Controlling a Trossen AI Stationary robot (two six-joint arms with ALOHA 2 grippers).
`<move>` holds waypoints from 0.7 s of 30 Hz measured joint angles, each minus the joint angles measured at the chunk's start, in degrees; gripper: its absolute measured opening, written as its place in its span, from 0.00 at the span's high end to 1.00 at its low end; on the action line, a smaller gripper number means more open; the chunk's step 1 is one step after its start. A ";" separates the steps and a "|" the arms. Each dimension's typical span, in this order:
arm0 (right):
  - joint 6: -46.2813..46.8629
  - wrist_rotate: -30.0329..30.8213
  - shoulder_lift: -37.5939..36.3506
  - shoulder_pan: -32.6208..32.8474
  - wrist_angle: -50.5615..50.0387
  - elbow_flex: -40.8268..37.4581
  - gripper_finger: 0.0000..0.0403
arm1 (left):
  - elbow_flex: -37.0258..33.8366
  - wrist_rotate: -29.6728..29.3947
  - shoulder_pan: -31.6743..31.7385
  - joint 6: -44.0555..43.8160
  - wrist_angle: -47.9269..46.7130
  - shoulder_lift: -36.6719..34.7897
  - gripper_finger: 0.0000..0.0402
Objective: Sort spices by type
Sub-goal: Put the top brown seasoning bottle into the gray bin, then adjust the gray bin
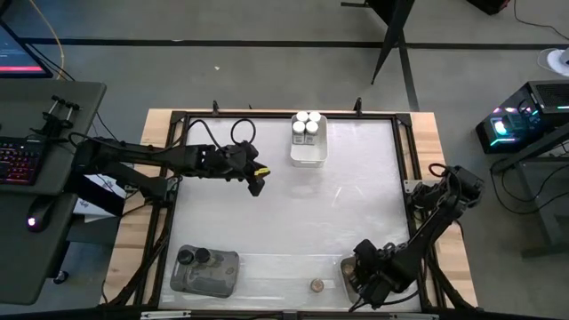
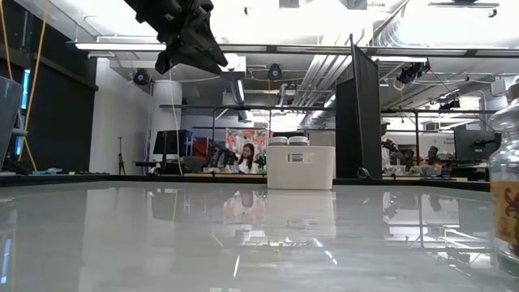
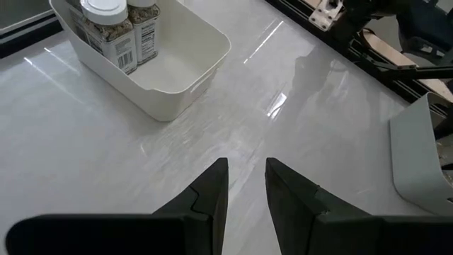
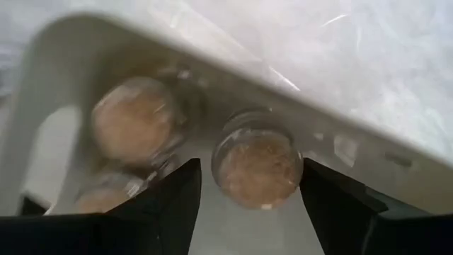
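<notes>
Across the glossy tabletop [image 1: 284, 213], a brown-topped jar [image 4: 256, 164] is straddled upright by the right gripper [image 4: 248, 191], its open fingers [image 4: 170, 202] directly above it inside the clear tray [image 4: 64, 49].

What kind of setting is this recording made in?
Probably a robotics lab or open workshop: a framed white test table on grey floor, a desk with a backlit keyboard beside it, exposed ceiling ducts and people at workstations behind.

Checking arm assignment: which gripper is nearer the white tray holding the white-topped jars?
Left. The left gripper hangs above the table a short way from the white tray, toward the near-left. The right gripper is at the table's near edge, over brown-topped jars in another tray.
</notes>
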 joint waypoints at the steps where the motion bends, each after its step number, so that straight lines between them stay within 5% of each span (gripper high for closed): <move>1: -0.81 -0.27 -0.01 0.03 -0.18 0.68 0.43 | 0.00 -0.19 0.00 0.00 0.00 0.00 0.79; 14: -13.32 -5.96 -6.19 -0.53 -18.44 13.10 0.44 | 0.00 -0.31 -0.01 0.00 -0.35 0.00 0.79; 17: -8.33 -8.61 -8.71 -2.81 -25.75 10.50 0.56 | 0.00 -0.31 0.00 0.00 -0.35 0.00 0.79; 21: -2.69 -9.45 -16.35 -6.26 -24.86 0.94 0.88 | 0.00 -0.30 0.00 0.00 -0.35 0.00 0.79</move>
